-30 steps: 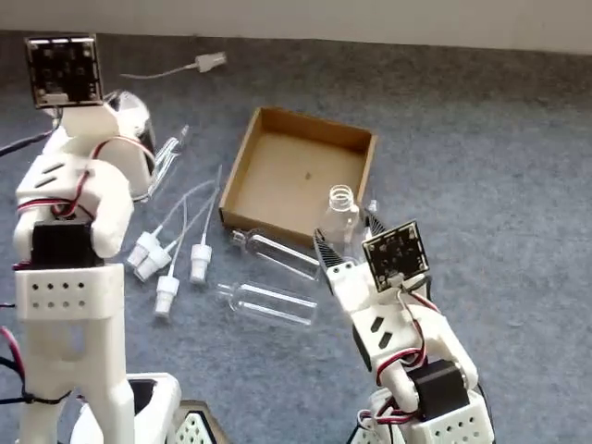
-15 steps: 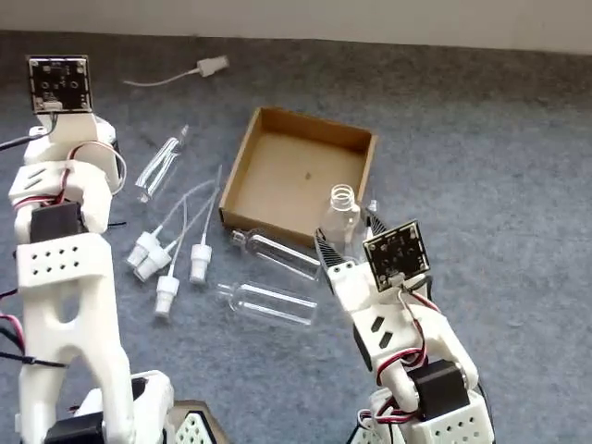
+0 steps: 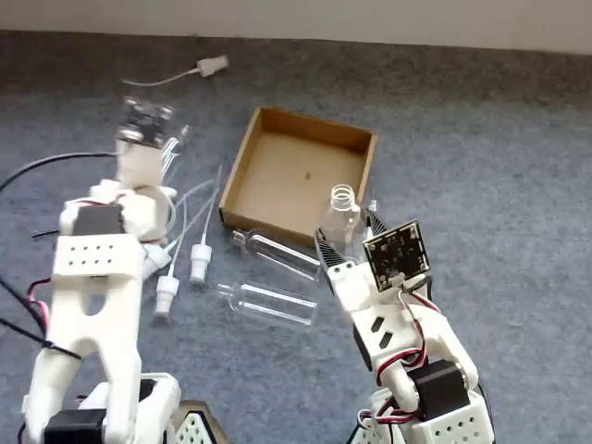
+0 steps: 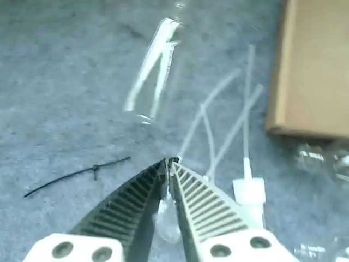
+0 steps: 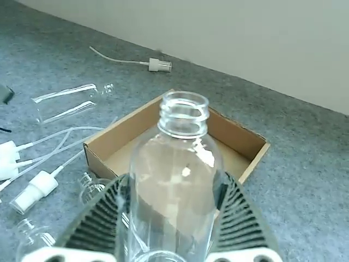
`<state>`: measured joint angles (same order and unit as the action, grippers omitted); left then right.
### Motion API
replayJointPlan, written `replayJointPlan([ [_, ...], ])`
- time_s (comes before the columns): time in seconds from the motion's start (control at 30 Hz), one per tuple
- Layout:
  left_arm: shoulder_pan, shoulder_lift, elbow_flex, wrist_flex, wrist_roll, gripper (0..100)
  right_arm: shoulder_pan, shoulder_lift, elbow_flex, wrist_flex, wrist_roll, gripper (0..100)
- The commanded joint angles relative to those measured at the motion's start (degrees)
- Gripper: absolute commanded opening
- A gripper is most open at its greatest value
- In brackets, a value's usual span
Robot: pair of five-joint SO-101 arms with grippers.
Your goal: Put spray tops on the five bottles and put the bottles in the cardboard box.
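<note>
My right gripper point(image 5: 172, 218) is shut on an upright clear bottle point(image 5: 177, 164) with no top, just in front of the cardboard box point(image 3: 236, 171); the held bottle point(image 3: 339, 215) stands at the box's near right corner. My left gripper point(image 4: 169, 162) is shut, tips touching, low over the carpet where the tubes of the white spray tops point(image 4: 249, 191) cross. A clear bottle point(image 4: 152, 71) lies just beyond it. My left arm point(image 3: 97, 254) covers part of the spray tops point(image 3: 201, 259). Two more bottles point(image 3: 277, 254) point(image 3: 268, 303) lie in front of the box.
A lone spray top point(image 3: 211, 65) with its tube lies far back near the wall. A black cable tie point(image 4: 82, 173) lies on the carpet beside the left gripper. The box point(image 5: 103, 147) is empty. Grey carpet to the right of the box is free.
My left arm has swung down from its raised pose at the left and now sits low over the spray tops. The right arm and its bottle have not moved.
</note>
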<state>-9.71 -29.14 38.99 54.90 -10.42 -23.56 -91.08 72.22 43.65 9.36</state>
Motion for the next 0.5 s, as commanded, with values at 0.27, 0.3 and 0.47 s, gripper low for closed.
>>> replayJointPlan([
  [0.27,-9.80,-0.31,9.10,5.36,-7.91,17,0.48,-0.66,-0.57,-1.19,-0.53,0.4],
  [0.3,-10.15,-0.22,9.27,6.95,-8.97,17,0.48,-0.66,-0.57,-1.19,-0.53,0.4],
  [0.47,-9.89,-0.66,9.19,12.57,-12.31,17,0.48,-0.66,-0.57,-1.19,-0.53,0.4],
])
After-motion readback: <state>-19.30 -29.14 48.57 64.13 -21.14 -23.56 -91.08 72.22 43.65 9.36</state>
